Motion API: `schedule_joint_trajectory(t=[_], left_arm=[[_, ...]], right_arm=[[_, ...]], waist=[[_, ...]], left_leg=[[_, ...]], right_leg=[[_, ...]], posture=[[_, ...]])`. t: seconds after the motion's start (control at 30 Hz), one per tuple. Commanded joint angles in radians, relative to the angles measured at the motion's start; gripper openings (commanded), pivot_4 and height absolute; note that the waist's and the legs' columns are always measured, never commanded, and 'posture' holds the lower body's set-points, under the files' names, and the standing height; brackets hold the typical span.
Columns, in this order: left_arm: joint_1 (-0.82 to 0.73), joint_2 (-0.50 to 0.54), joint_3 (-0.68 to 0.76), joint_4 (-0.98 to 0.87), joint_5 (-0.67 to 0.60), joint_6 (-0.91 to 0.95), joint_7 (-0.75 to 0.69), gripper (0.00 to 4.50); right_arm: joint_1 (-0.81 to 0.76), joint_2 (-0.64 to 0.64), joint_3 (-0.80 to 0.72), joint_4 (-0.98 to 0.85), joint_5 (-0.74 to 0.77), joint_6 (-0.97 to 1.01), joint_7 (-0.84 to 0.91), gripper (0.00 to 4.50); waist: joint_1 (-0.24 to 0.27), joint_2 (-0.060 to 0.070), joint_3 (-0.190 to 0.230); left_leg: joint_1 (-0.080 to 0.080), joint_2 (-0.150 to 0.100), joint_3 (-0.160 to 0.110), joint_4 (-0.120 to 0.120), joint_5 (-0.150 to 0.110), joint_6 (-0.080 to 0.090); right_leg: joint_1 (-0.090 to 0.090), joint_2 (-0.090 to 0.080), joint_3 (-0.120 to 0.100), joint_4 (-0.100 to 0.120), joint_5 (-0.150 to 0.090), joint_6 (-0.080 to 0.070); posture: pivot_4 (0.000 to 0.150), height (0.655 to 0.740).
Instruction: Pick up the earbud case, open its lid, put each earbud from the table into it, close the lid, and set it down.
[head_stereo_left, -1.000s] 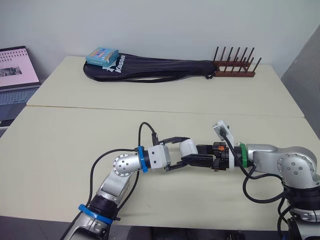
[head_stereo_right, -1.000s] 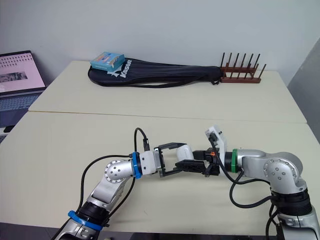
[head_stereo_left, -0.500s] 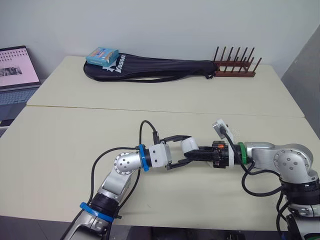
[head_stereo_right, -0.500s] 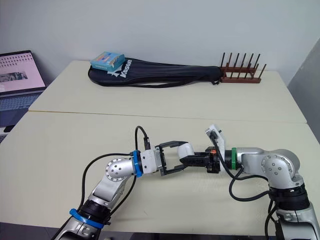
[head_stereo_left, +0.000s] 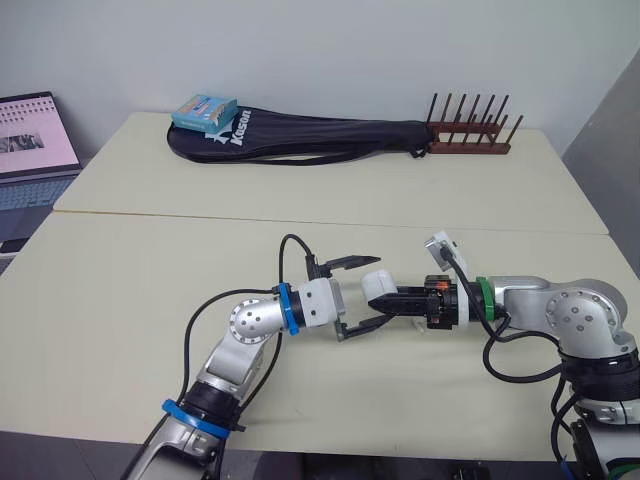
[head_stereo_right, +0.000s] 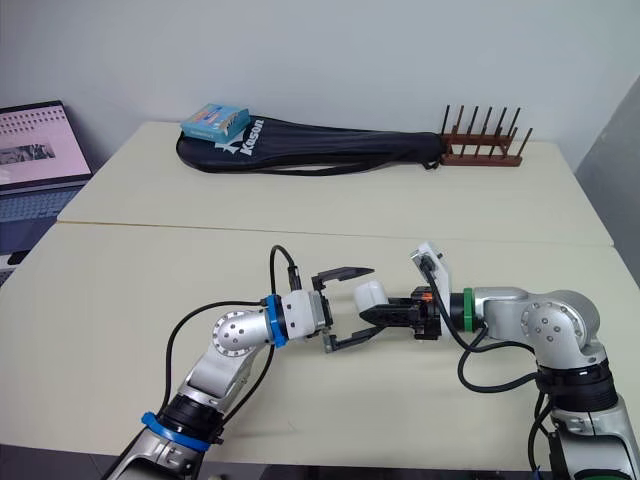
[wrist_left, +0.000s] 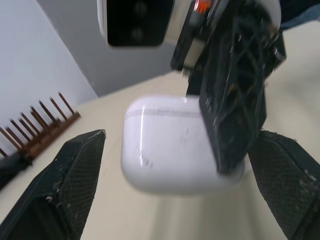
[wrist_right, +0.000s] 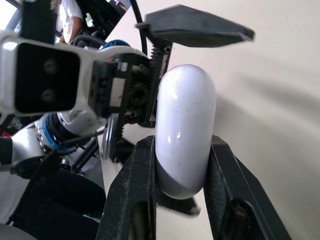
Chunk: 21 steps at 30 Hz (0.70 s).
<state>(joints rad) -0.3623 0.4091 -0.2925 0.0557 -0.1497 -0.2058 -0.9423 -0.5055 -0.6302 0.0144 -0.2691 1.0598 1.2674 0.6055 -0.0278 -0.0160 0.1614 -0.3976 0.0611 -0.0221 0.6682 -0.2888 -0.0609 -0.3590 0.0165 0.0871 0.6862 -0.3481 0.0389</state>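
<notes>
One earbud case (head_stereo_left: 380, 284), white with its lid shut, is pinched between the two black fingers of the right gripper (wrist_right: 181, 145). It is held well above the near table (head_stereo_left: 120, 300), at lower centre of the head views. Its long axis runs along those fingers, so the free rounded end sticks out toward the left gripper (head_stereo_left: 377, 291), which faces it from the frame's left. That left claw is spread wide, one finger above the case and one below. The upper one is clear of it; the lower I cannot tell. Opening the lid looks next, and the left arm is placed for it. Across the upper frame lie one black racket bag (head_stereo_left: 300, 135), one blue box (head_stereo_left: 204, 110) on it, one wooden rack (head_stereo_left: 470, 140), and one laptop (head_stereo_left: 35, 140) at upper left.
</notes>
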Motion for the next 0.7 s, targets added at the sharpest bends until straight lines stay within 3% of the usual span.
schedule_joint_trajectory(t=[0.03,0.2,0.33,0.7], left_arm=[[-0.036,0.071,0.042,-0.075,-0.094,0.247,-0.063,4.50],[-0.118,0.142,0.049,-0.171,-0.155,0.522,-0.090,4.50],[-0.195,0.120,0.036,-0.237,-0.199,0.677,-0.085,4.50],[-0.292,0.115,-0.056,-0.153,-0.148,0.606,-0.240,4.50]], right_arm=[[-0.053,-0.088,0.065,-0.056,-0.131,-0.109,0.094,0.84],[-0.111,-0.262,0.249,-0.113,-0.418,-0.347,0.262,0.84],[-0.144,-0.311,0.325,-0.131,-0.558,-0.464,0.344,0.84],[-0.134,-0.317,0.359,-0.114,-0.708,-0.596,0.485,0.84]], waist=[[-0.002,0.001,0.001],[0.000,0.001,0.001],[0.000,0.001,0.001],[0.000,0.001,0.002]], left_leg=[[0.000,0.000,0.000,0.000,0.000,0.000],[-0.003,0.000,-0.001,0.002,0.000,0.000],[-0.005,0.000,0.000,0.004,0.000,0.000],[-0.006,0.000,0.001,0.009,0.000,0.000]], right_leg=[[-0.001,0.000,0.000,0.001,0.000,0.000],[-0.006,0.000,-0.001,0.004,0.000,0.000],[-0.007,0.000,0.000,0.004,0.000,0.001],[-0.009,0.001,0.002,0.010,0.000,0.000]], posture=[[0.150,0.7315],[0.150,0.7315],[0.150,0.7315],[0.150,0.7315]])
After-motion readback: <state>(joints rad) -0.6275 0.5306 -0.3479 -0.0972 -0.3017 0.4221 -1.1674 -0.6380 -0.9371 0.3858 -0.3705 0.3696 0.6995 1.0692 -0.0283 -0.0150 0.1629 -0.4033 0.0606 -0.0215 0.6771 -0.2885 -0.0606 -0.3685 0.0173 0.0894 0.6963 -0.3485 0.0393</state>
